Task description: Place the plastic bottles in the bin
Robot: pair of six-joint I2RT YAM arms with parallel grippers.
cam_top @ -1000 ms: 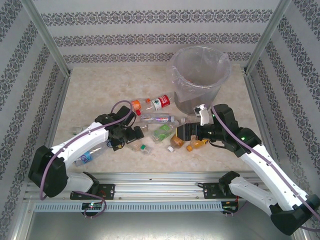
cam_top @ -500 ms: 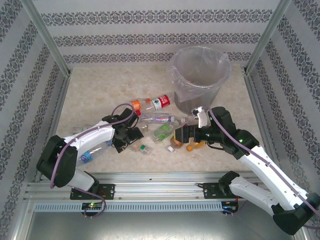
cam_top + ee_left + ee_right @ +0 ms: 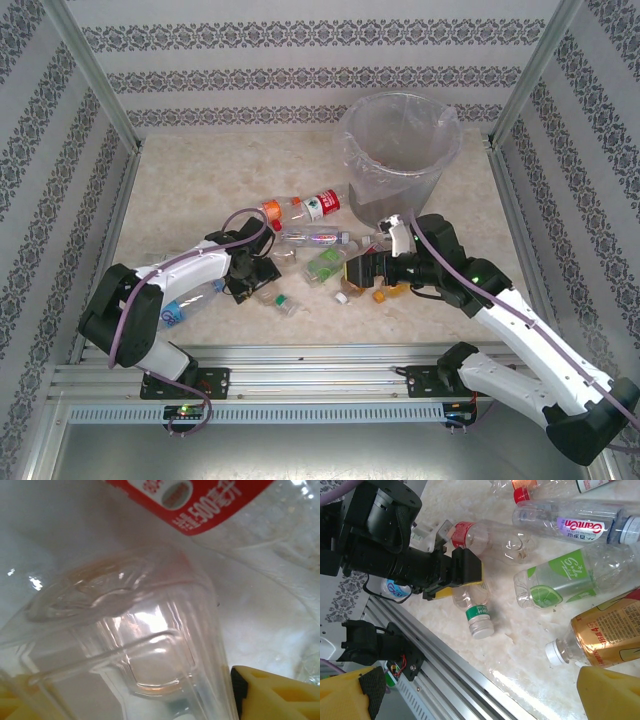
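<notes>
Reaching low over the counter (image 3: 190, 180) from its near edge, the left claw (image 3: 258, 280) is closing around a green-capped clear bottle (image 3: 280, 297) that lies on its side. In the left wrist view that bottle's ribbed body takes up the whole gap between the yellow fingers (image 3: 272, 692). A blue-labelled bottle (image 3: 185, 305) lies just beside the left forearm.

To the right, the right claw (image 3: 362, 272) hangs well up with its fingers spread wide and nothing between them. Its wrist view has an amber bottle (image 3: 605, 635) with a white cap lying just beside the right-hand finger; whether they touch I cannot tell.

Between the two claws rests a green-labelled bottle (image 3: 325, 265). Just past it lies a clear bottle with red lettering (image 3: 315, 238), and beyond that a red-labelled bottle (image 3: 300, 208) with an orange cap.

Farthest back, the bin (image 3: 352, 150) stands upright toward the counter's far right, lined with a crinkly clear bag, well apart from the left claw.
</notes>
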